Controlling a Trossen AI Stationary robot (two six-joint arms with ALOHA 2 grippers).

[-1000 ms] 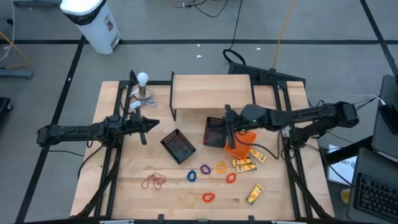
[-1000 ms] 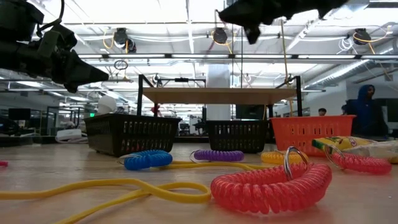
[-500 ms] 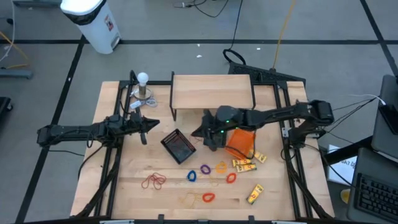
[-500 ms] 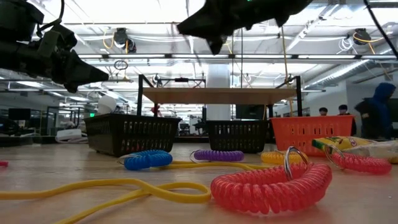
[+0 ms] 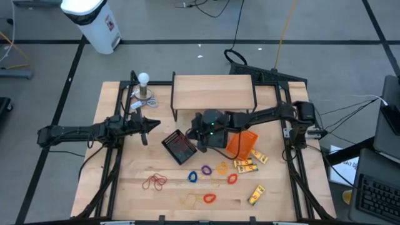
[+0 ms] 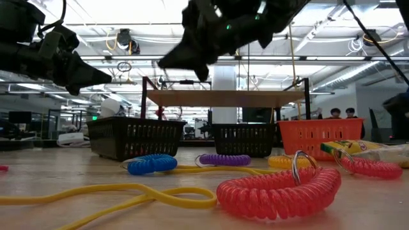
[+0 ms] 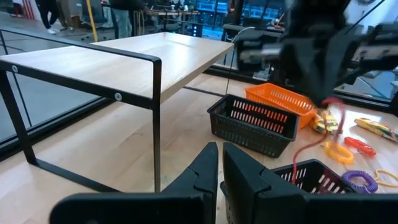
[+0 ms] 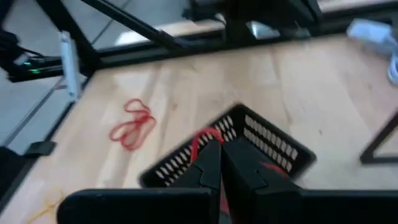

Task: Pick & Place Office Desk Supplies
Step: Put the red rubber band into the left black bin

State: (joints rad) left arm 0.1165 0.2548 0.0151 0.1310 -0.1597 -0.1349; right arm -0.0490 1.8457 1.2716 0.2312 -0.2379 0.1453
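Wooden counter (image 5: 125,181) carries everything; a small shelf (image 5: 212,91) stands at its far edge. Left arm reaches level toward the middle, its left tool (image 5: 152,124) clenched with nothing between the fingers, near the white ball (image 5: 144,78). Loose bands lie near the front: red loops (image 5: 154,181) at left, then blue coil (image 5: 192,177), purple coil (image 5: 206,169), orange coil (image 5: 209,199). Right arm stretches leftward across the counter, right tool (image 8: 217,163) clenched on a red band (image 8: 200,140) dangling over the tilted black tray (image 5: 180,146). Beside it stands another black tray, then the orange tray (image 5: 242,145). Yellow packets (image 5: 245,165) lie at right, long axes mostly crosswise.
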